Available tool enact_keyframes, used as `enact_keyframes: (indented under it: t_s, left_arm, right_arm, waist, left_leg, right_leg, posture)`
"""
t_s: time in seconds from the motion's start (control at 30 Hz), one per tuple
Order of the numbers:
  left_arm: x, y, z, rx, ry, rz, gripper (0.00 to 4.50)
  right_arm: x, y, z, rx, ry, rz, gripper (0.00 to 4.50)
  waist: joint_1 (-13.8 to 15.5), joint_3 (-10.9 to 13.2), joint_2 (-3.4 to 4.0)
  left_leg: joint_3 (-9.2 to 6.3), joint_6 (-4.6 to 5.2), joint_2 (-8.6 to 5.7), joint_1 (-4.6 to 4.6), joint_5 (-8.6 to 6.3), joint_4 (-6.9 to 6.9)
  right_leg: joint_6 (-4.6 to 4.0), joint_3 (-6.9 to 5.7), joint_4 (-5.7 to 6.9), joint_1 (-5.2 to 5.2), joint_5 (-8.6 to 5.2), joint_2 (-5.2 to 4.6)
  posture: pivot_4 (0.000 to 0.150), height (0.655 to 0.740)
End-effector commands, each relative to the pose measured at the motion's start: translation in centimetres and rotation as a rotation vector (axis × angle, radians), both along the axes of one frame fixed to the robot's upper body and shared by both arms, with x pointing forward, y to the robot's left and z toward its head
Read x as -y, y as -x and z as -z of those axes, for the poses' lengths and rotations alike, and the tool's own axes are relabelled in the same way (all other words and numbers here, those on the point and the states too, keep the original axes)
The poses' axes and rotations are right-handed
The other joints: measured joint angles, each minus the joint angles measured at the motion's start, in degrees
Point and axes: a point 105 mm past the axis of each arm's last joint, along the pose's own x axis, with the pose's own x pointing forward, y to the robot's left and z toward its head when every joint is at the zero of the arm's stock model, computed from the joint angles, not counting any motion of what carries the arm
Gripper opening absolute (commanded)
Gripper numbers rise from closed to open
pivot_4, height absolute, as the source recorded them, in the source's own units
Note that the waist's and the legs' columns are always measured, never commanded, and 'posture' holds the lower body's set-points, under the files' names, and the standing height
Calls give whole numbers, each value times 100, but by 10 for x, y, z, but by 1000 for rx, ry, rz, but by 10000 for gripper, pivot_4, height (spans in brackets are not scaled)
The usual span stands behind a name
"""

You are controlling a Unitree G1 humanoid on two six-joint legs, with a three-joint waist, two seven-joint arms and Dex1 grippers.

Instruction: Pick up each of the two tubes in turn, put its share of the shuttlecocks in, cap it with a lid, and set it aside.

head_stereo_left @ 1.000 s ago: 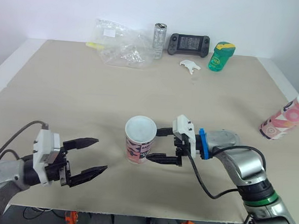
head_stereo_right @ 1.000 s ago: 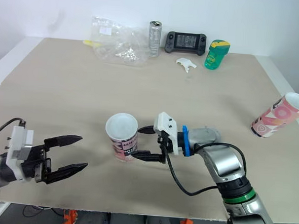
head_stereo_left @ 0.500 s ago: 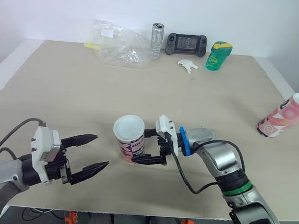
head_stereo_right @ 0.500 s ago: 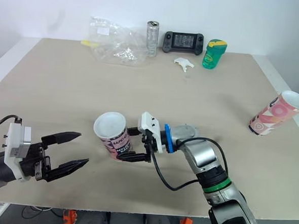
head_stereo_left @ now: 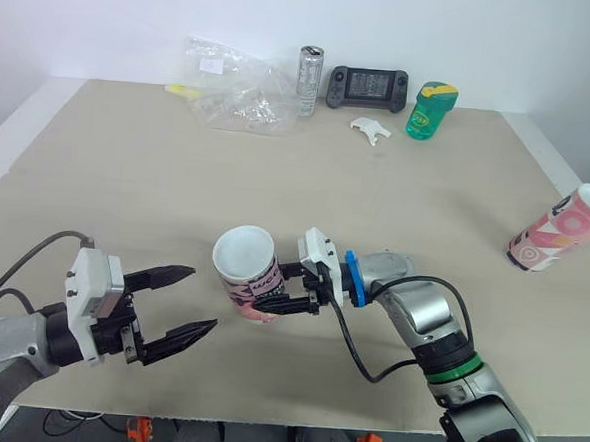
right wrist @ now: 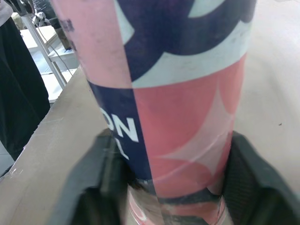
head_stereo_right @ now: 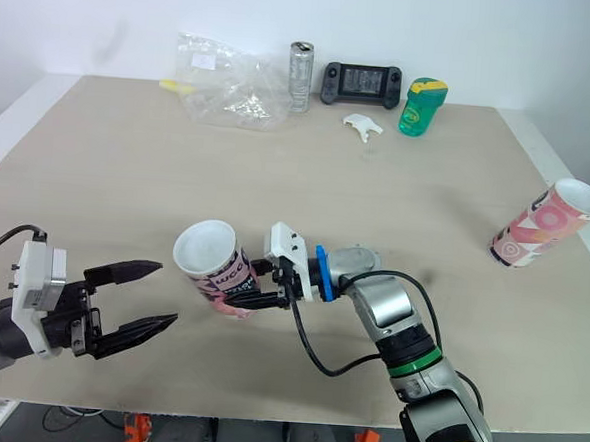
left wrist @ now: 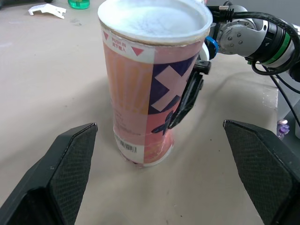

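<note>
Right gripper (head_stereo_left: pixel 277 288) clamped on the side of a lidded tube (head_stereo_left: pixel 249 290), which stands near the front edge of the table (head_stereo_left: pixel 128 171). Left gripper (head_stereo_left: pixel 202 299) spread wide and empty, near the tube, not touching. A second tube (head_stereo_left: pixel 560 229) stands upright at the right edge.

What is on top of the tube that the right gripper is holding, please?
A white lid closes the top of the tube, which the right gripper grips by its sides. The lid covers the inside, so its contents cannot be seen.
</note>
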Motion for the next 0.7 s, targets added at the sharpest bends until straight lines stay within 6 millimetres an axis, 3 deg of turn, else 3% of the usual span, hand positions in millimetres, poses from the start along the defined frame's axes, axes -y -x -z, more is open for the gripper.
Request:
enact_keyframes:
  t_s: [0.03, 0.17, 0.27, 0.4, 0.53, 0.7]
  left_arm:
    - [7, 0, -5, 28, 5, 39, 45000]
    - [13, -12, -7, 40, 34, 65, 45000]
    - [20, -28, -11, 66, 91, 77, 45000]
    - [33, -52, -18, 96, 162, 88, 45000]
    - [52, -79, -29, 124, 241, 111, 45000]
    - [62, -86, -27, 122, 237, 176, 45000]
  right_arm:
    - [7, 1, -18, 26, -51, 3, 20049]
    - [32, -14, -44, 38, -127, 125, 20049]
    - [83, -49, -71, 87, -218, 416, 20049]
    - [158, -82, -86, 138, -305, 808, 20049]
    - [248, -99, -67, 107, -348, 1237, 20049]
    - [285, -104, -49, 47, -403, 1454, 20049]
  waist:
    - [1, 0, 0]
    - [22, 1, 2]
    - [21, 4, 7]
    - [41, 5, 7]
    - [39, 4, 5]
    - [-73, 4, 13]
  left_leg:
    - [0, 0, 0, 0, 0, 0]
    - [-4, 0, -4, -4, 0, 9]
    - [-3, -1, -6, -4, 0, 12]
    - [-2, -5, -20, -23, 3, 30]
    - [-1, -5, -34, -33, 4, 35]
    - [24, -3, -35, -29, 3, 25]
  right_leg:
    - [0, 0, 0, 0, 0, 0]
    - [3, -3, 2, 3, 2, -1]
    - [9, 0, 0, 6, 6, -2]
    - [30, 5, -6, 5, 20, -10]
    - [11, 12, -8, 4, 41, -17]
    - [12, 48, -6, -10, 43, -16]
  posture:
    - [1500, 7236]
    - [1500, 7236]
    - [1500, 7236]
    - [1500, 7236]
    - [1500, 7236]
    - [1500, 7236]
